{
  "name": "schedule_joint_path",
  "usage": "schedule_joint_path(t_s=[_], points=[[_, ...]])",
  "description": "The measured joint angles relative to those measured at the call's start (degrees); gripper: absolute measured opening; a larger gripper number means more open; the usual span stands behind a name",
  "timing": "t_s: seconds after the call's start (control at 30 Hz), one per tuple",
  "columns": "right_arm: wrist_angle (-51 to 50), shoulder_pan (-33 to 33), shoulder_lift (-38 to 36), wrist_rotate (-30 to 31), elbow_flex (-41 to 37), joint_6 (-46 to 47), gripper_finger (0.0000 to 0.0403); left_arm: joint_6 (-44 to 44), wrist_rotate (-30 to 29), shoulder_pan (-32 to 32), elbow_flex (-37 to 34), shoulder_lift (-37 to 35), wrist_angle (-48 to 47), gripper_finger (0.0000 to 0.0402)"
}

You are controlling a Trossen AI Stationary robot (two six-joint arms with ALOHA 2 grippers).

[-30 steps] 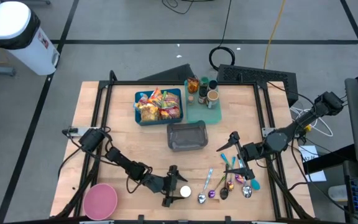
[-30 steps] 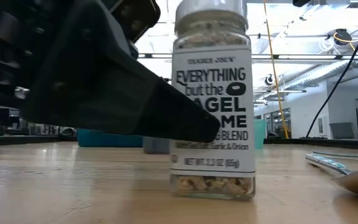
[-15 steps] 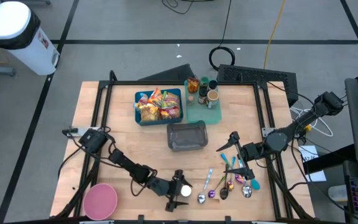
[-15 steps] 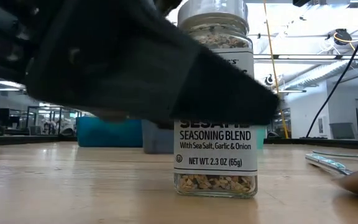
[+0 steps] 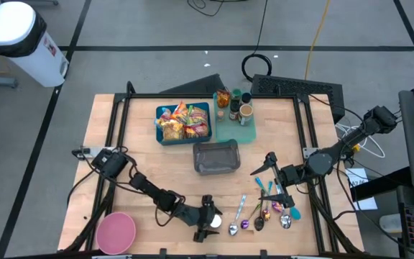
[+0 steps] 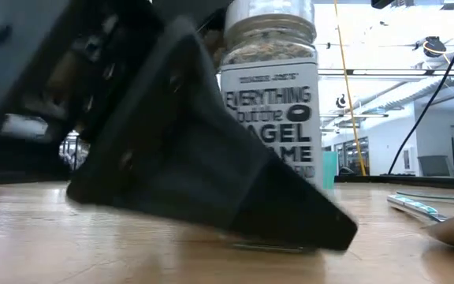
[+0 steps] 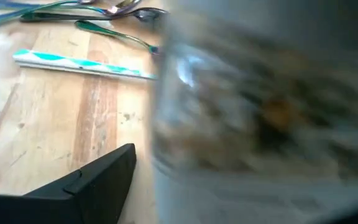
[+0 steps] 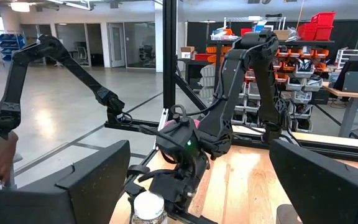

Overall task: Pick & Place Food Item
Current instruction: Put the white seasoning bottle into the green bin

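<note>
Two spread fingers of your left gripper (image 5: 208, 220) have slid in around the Everything but the Bagel seasoning jar (image 6: 270, 118), now between them on the table (image 5: 142, 162). Nothing pinched yet; right gripper (image 5: 270, 178) waits spread, well apart.

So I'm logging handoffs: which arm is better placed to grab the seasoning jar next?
The left. Its gripper is open with the seasoning jar between its fingers at the table's front edge. The right gripper is open too, but sits well off to the side above the spoons.
</note>
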Motion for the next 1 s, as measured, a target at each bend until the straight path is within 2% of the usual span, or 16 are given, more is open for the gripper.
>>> schedule_joint_path(t_s=[0.13, 0.37, 0.47, 0.7, 0.87, 1.0], points=[[0.0, 0.0, 0.0, -0.02, 0.0, 0.0, 0.0377, 4.1, -0.34, -0.5, 0.07, -0.1, -2.15, 0.0367], [-0.02, 0.0, 0.0, -0.02, -0.02, 0.0, 0.0377, 5.07, -0.57, -0.62, 0.07, -0.13, -2.69, 0.0354], [-0.02, 0.0, 0.0, -0.02, -0.02, 0.0, 0.0377, 5.4, -0.45, -0.46, 0.07, -0.13, -2.86, 0.0319], [-0.04, 0.0, 0.0, -0.04, -0.02, 0.0, 0.0377, 5.3, -0.17, 0.07, 0.07, -0.13, -2.86, 0.0202], [-0.07, 0.0, 0.0, -0.04, -0.04, 0.16, 0.0377, 1.53, -0.49, 1.48, -0.16, -2.63, -5.11, 0.0202], [-0.13, 0.0, 0.0, -0.02, -0.04, 0.44, 0.0377, -2.43, -1.09, 3.37, -0.18, -8.86, -12.18, 0.0202]])
